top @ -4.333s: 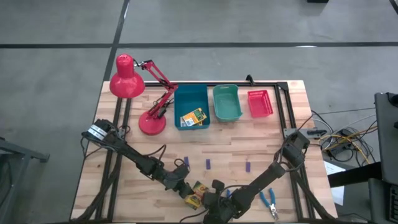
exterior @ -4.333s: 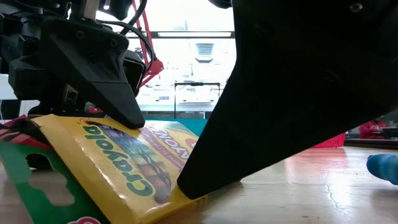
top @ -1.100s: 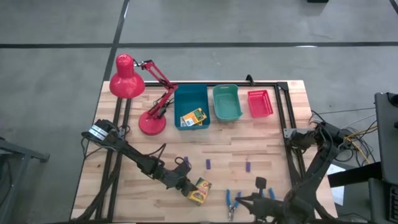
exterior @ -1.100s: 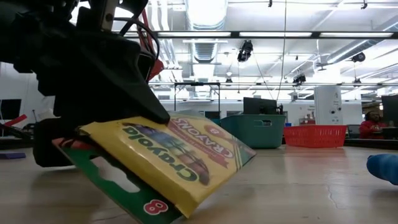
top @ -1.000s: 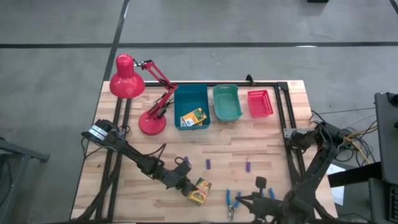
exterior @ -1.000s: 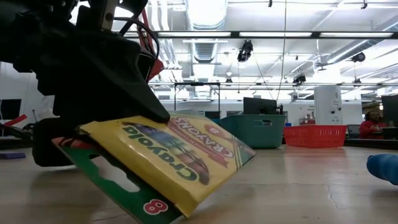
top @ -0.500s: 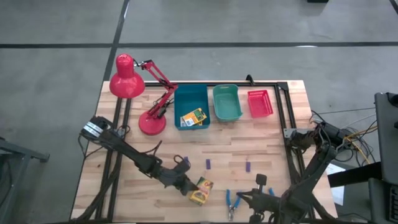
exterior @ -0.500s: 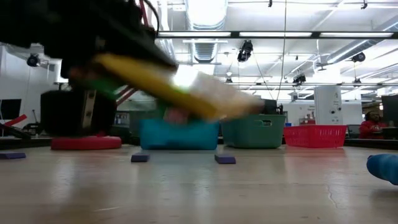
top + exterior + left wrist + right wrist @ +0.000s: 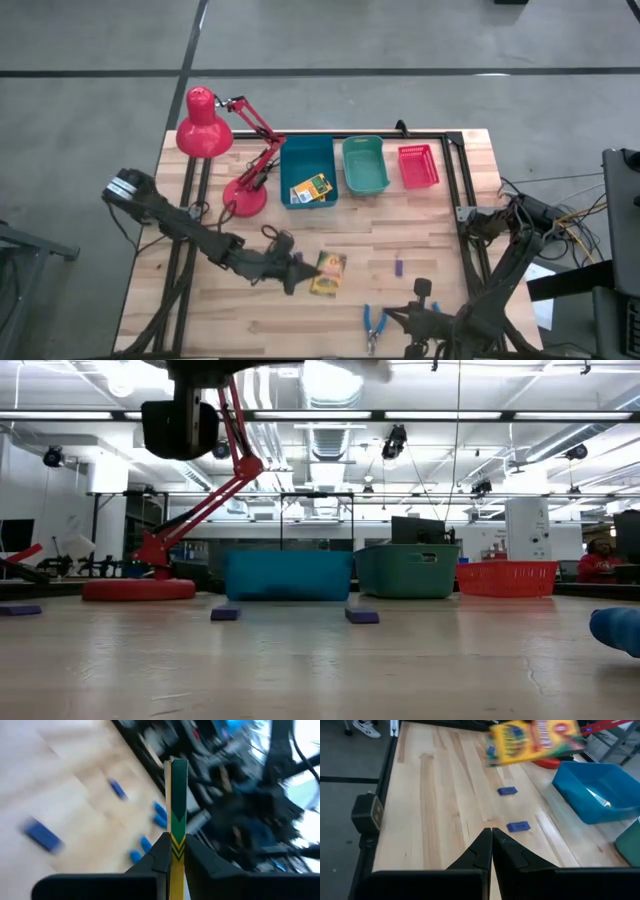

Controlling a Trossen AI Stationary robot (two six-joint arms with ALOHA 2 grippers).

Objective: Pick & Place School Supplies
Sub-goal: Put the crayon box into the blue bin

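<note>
Pale butcher-block wooden table (image 9: 420,215), planks running along its long side, black metal frame at its edges. Red metal desk lamp (image 9: 205,128) with round base stands at the far left, jointed arm folded. Along the far edge in a row: blue rectangular plastic bin (image 9: 307,150), teal rectangular plastic bin (image 9: 365,165), small red mesh plastic basket (image 9: 418,166). A yellow-and-green crayon box in the blue bin (image 9: 310,189) lies flat, slightly skewed; print too small to read.

Left gripper (image 9: 303,270) sits over the table middle, fingers (image 9: 161,856) clamped tight on a second yellow-and-green cardboard crayon box (image 9: 328,273). Box is lifted off the wood; wrist view shows it edge-on, a thin flat slab, long axis running across the fingers. Right wrist view shows its face broadside, lettering blurred, not readable.

Right gripper (image 9: 491,836) is raised at the near edge, fingers closed together on nothing.

Blue-handled metal plier-like tool (image 9: 373,328) lies near the near edge, just left of the right arm. Small purple rectangular eraser block (image 9: 396,268) lies flat right of the held box; two more purple blocks (image 9: 508,791) show in the right wrist view, near the blue bin.
</note>
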